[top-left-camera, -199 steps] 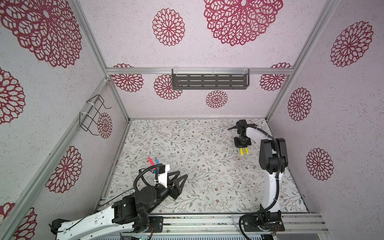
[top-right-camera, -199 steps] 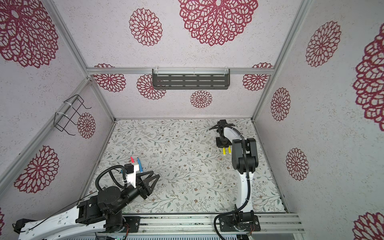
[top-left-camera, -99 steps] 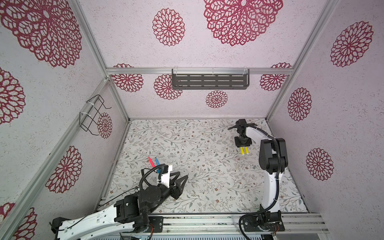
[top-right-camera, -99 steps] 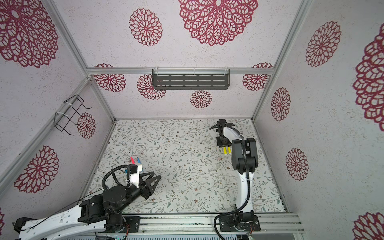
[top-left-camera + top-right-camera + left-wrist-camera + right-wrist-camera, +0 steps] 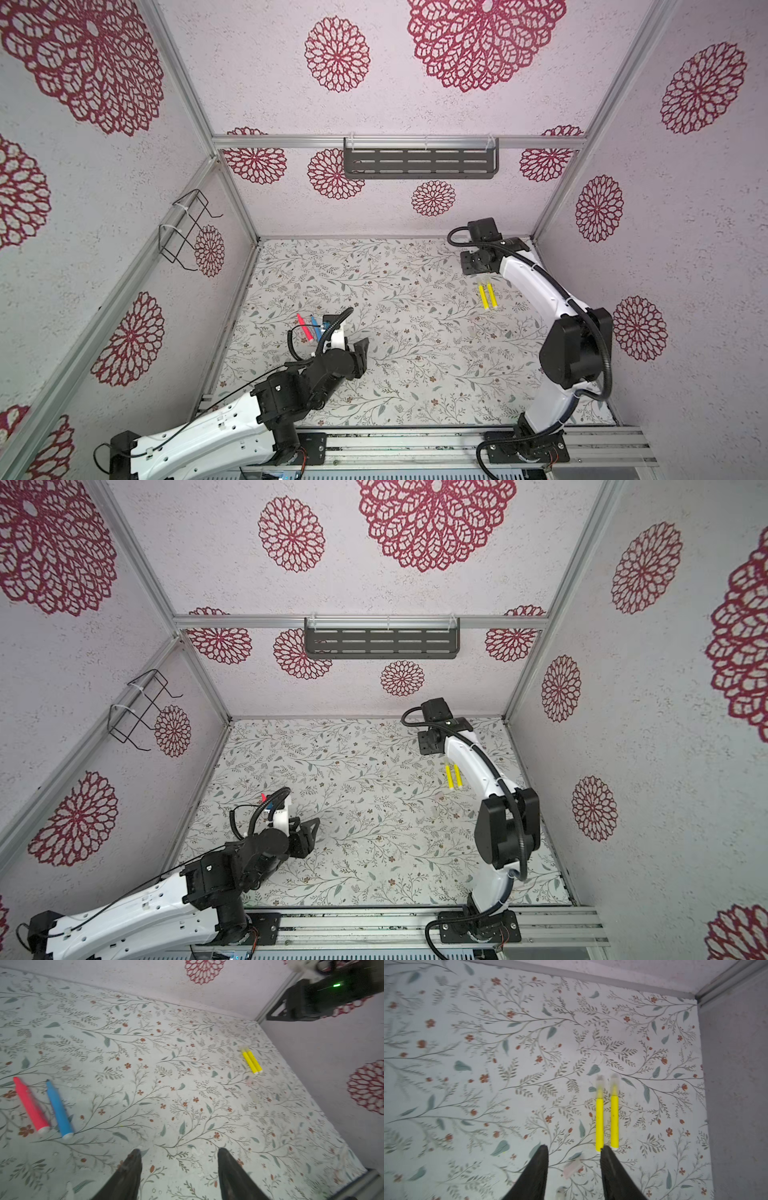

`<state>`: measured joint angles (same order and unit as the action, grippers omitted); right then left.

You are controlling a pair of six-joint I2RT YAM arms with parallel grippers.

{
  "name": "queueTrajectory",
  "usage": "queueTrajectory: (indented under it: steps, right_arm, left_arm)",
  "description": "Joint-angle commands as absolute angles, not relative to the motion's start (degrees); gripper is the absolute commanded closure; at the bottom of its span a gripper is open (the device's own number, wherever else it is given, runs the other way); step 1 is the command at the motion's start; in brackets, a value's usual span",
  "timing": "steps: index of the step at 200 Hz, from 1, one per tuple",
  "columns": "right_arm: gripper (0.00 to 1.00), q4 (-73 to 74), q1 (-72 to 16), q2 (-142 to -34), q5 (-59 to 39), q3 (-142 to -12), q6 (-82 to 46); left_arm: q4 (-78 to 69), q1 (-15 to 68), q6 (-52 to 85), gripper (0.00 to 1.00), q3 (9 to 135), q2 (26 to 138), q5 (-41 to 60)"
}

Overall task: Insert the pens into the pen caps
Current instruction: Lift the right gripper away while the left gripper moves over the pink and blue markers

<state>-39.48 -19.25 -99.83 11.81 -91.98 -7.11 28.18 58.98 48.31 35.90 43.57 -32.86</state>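
Over the tabletop [image 5: 415, 353], left gripper [image 5: 178, 1150] and right gripper [image 5: 573, 1146] hung parted, empty; yellow pens [image 5: 599, 1124] lay paired, seemingly capped, near the right; pink pen [image 5: 30, 1105] and blue pen [image 5: 58, 1109], uncapped by the left, likely needed grasping next.

No words, labels, brand names, numbers or signs can be read in any of the views.
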Motion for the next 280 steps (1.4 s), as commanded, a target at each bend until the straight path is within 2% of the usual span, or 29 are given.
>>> queueTrajectory:
  steps: [1,54,88,99,165,214,280]
  right_arm:
    - [0.55,-36.2,-20.7,-96.9,6.5,-87.2,-10.0]
    - [0.55,-31.1,-25.9,-86.6,4.2,-74.5,-13.6]
    - [0.53,-26.7,-27.0,-76.9,2.7,-61.9,-16.4]
    - [0.49,-26.3,-27.1,-73.8,2.2,-58.2,-17.4]
    - [0.47,-21.8,-27.2,-57.3,-1.3,-41.5,-23.0]
    - [0.47,-23.3,-27.2,-53.7,-2.1,-39.1,-24.1]
    - [0.43,-30.2,-27.2,-46.1,3.9,-38.8,-25.9]
  left_arm:
    - [29.6,53.0,51.6,0.35,36.4,44.5,-26.6]
    - [29.4,36.2,49.2,0.31,39.6,51.8,-16.3]
    - [26.7,32.4,48.4,0.31,41.0,57.8,-14.2]
    - [26.7,31.2,48.1,0.31,41.5,59.8,-13.9]
    - [24.5,21.0,47.7,0.32,40.4,66.0,-12.2]
    - [22.3,13.6,46.9,0.33,38.8,69.2,-11.3]
    - [17.8,5.7,46.7,0.35,34.7,72.2,-7.0]
